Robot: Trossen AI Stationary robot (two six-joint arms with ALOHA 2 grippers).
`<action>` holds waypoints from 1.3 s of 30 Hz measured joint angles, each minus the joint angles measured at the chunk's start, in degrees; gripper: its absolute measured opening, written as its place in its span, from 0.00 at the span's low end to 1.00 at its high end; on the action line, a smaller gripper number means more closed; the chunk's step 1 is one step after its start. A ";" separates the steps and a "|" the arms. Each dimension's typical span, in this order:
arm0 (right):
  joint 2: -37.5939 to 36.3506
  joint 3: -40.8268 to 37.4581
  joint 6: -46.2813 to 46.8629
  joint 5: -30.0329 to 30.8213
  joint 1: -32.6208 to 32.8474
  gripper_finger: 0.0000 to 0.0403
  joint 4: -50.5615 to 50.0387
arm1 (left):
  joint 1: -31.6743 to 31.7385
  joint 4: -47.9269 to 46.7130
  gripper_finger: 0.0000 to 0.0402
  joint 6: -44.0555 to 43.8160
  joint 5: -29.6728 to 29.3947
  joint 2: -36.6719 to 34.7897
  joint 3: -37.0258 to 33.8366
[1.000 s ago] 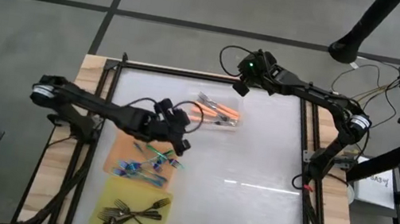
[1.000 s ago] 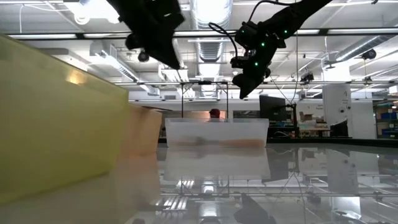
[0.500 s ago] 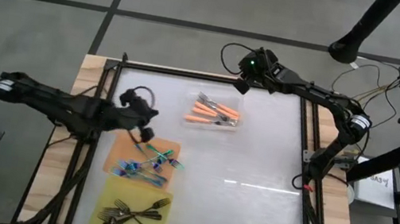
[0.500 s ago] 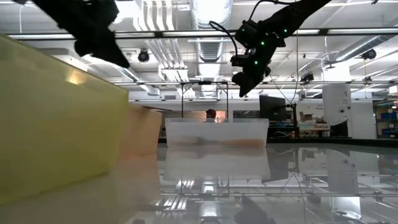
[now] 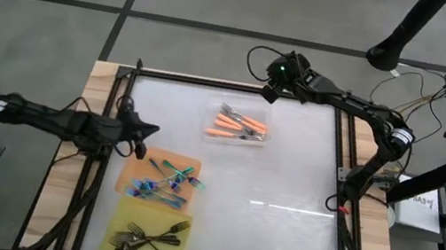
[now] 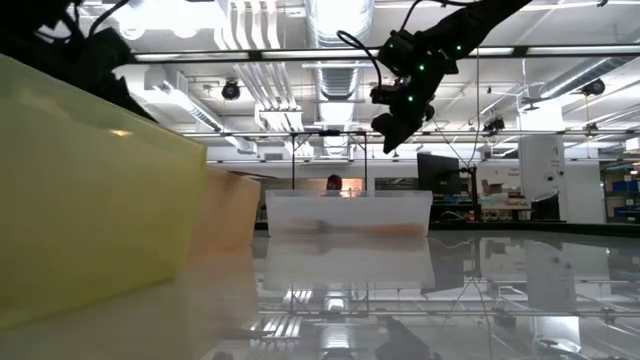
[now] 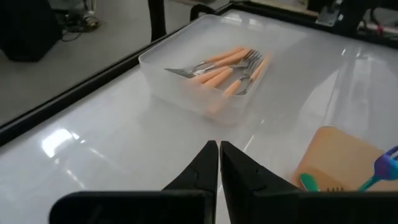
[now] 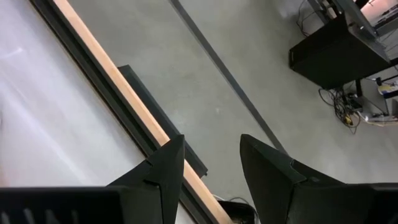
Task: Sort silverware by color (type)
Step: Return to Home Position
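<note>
Now the forks point(image 5: 239, 128) are seen sorted (orange in the tray point(image 5: 261, 142), others in bins point(image 5: 136, 165)). The left gripper point(image 7: 219, 146), pressed together, is best drawn back high; the right gripper point(image 8: 211, 140) is held spread.

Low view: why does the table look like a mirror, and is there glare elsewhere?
Low view: the glossy table mirrors the ceiling lights and the clear tray. High view: only faint glare streaks. Left wrist view: a bright patch near the orange forks in their tray.
</note>
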 joint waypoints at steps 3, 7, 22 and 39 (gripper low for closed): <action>-0.60 -0.57 0.00 0.02 -0.78 0.37 -0.04 | 0.00 1.44 0.00 1.91 0.64 -4.51 -3.42; -2.16 -1.72 0.00 0.17 -1.73 0.37 -0.07 | 0.00 1.04 0.00 3.72 5.22 -9.18 -5.62; -30.91 -27.09 0.00 0.17 -5.29 0.37 4.47 | -0.11 1.13 0.00 5.08 10.94 -15.41 -8.58; -66.56 -55.80 0.00 0.17 -5.29 0.37 4.39 | -0.11 2.27 0.00 6.81 10.48 -15.46 -8.56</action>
